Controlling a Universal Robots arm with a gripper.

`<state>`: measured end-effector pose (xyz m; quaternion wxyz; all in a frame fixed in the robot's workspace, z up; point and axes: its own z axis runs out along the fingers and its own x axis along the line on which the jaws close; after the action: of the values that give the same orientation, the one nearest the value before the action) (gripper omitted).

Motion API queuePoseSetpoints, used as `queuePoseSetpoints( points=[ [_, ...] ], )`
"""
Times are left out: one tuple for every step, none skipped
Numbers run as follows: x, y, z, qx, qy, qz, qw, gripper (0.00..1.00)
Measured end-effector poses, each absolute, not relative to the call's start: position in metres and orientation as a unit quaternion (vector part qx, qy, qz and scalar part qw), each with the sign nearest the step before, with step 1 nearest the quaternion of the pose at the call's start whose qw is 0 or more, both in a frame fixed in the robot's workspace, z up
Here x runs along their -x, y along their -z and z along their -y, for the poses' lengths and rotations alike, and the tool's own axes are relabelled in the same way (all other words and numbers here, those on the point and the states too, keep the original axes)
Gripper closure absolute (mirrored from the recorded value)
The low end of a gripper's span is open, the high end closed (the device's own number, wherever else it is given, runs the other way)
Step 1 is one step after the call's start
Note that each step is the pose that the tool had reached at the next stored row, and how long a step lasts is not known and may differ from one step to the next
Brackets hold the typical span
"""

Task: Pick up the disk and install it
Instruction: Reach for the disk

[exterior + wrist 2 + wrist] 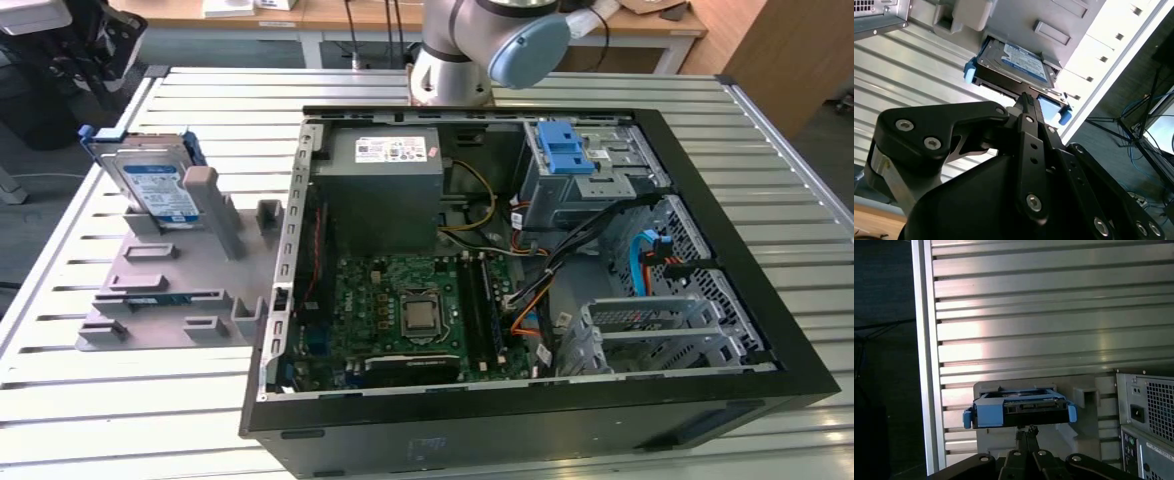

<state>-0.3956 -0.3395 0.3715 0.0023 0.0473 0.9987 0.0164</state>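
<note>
One disk [154, 185], upright in a grey holder [174, 290], is stood at the exterior view's left of the open computer case [534, 435]. Gripper [1026, 98]: jaws closed on nothing, pointed at the disk, apart from it. Jaws are best opened wide and centred between the blue rails [970, 74]. Slatted aluminium table [80, 400]; wooden desks [334, 12] behind.

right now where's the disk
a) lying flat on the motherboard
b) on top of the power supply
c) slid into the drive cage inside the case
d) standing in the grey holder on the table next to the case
d: the disk stands upright in the grey holder at the exterior view's left of the open computer case, outside it.
</note>
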Motion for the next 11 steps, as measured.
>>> queuePoseSetpoints(
  points=[
    [0.397,-0.371,0.339,-0.047,-0.016,-0.999,0.002,0.89],
    [0.399,-0.371,0.338,-0.047,-0.016,-0.999,0.002,0.89],
    [0.4,-0.371,0.338,-0.047,-0.016,-0.999,0.002,0.89],
    [0.402,-0.371,0.337,-0.047,-0.016,-0.999,0.002,0.89],
    [0.405,-0.371,0.337,-0.047,-0.016,-0.999,0.002,0.89],
    [0.407,-0.371,0.336,-0.047,-0.016,-0.999,0.002,0.89],
    [0.409,-0.37,0.336,-0.047,-0.016,-0.999,0.002,0.89],
    [0.411,-0.37,0.335,-0.047,-0.016,-0.999,0.002,0.89],
    [0.413,-0.37,0.334,-0.047,-0.016,-0.999,0.002,0.89],
    [0.415,-0.37,0.334,-0.047,-0.016,-0.999,0.002,0.89],
    [0.417,-0.37,0.333,-0.047,-0.016,-0.999,0.002,0.89]
  ],
)
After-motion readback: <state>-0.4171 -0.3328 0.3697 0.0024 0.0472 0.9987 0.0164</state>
